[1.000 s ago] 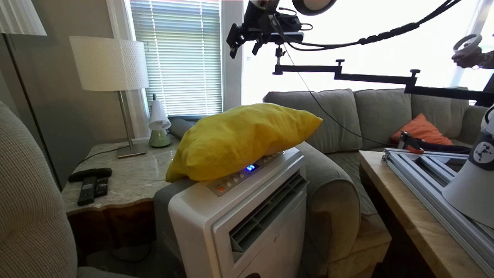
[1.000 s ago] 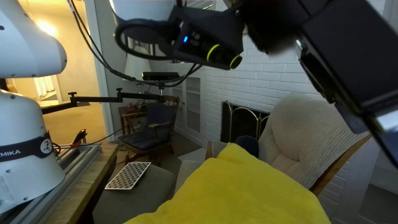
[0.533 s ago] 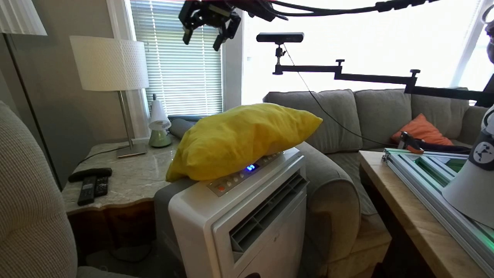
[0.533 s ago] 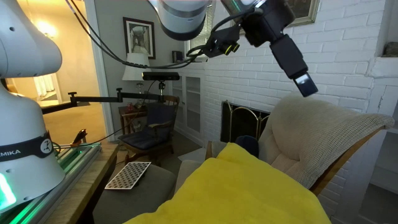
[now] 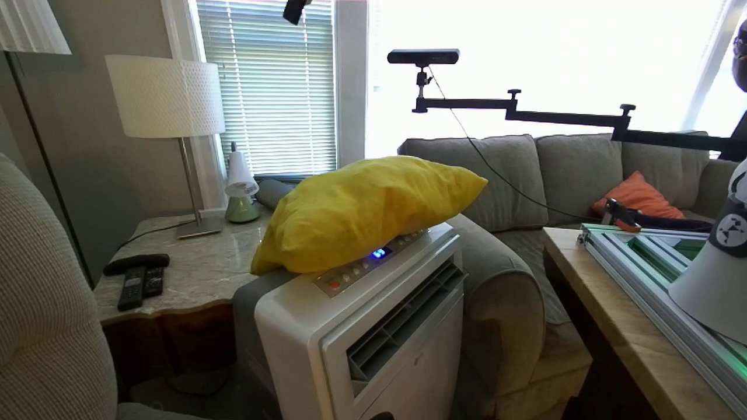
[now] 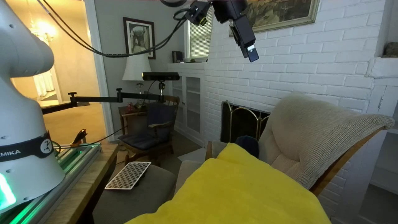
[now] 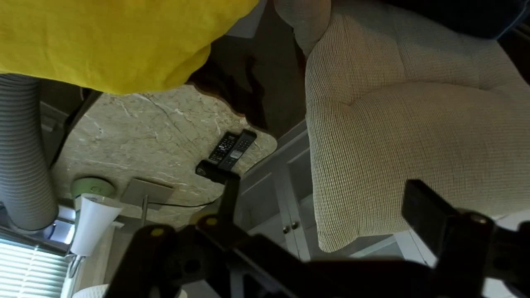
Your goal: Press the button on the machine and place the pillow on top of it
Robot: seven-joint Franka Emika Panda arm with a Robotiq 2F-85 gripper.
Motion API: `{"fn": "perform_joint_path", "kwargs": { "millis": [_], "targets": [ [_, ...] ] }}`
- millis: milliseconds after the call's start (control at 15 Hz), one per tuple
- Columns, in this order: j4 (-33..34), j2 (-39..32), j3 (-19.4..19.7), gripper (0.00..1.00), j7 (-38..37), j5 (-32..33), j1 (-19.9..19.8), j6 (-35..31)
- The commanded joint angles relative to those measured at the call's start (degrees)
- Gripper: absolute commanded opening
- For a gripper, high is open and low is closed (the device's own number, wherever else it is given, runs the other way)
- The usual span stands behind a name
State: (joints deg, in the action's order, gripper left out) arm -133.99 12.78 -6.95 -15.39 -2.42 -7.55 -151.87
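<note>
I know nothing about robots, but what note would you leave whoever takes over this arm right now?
Hand: open, holding nothing, raised in the air.
Yellow pillow: lying on top of the white machine, covering part of its control strip.
Done: pillow placed; display lit blue.
Unclear: whether the orange button, uncovered, or another was pressed.
Left: perhaps only confirming that press.

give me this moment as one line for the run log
hand: open, nothing held, not touching yellow pillow | yellow pillow: resting on portable air conditioner | display: lit blue | press: cannot be confirmed
</note>
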Motion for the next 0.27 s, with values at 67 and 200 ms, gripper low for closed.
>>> {"fn": "perform_joint_path", "kwargs": {
  "millis": [67, 200],
  "targets": [
    [-0.4, 1.4, 2.5, 1.00, 0.6, 0.5, 1.8, 1.1],
    [-0.8, 1.4, 2.6, 1.00, 0.8, 0.5, 1.8, 1.1]
  ]
}}
